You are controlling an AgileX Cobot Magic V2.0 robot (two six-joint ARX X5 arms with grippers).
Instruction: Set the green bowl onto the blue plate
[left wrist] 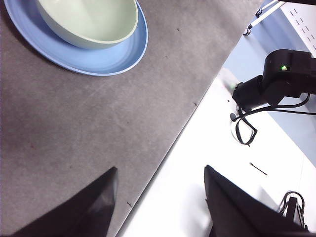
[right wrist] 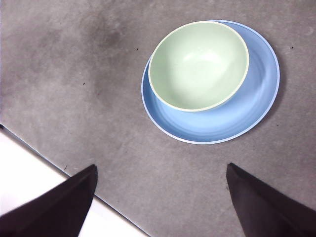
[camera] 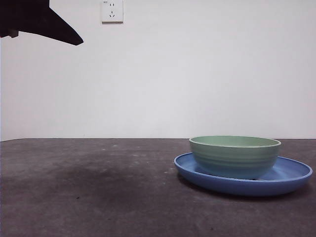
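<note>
Plainly, one green bowl (camera: 235, 155) sits in one blue plate (camera: 291, 174).

Wall: plain white, fills the back of the front view, evenly lit
Wall socket (camera: 112, 11): white plate, high on the wall, left of centre
Table mat (camera: 98, 187): dark grey, felt-like, mottled with faint darker patches and small specks; covers the tabletop to the wall line
Mat edge: straight; beyond it a white table surface (left wrist: 197, 163) shows in both wrist views
Light: soft, diffuse, weak shadows
</note>
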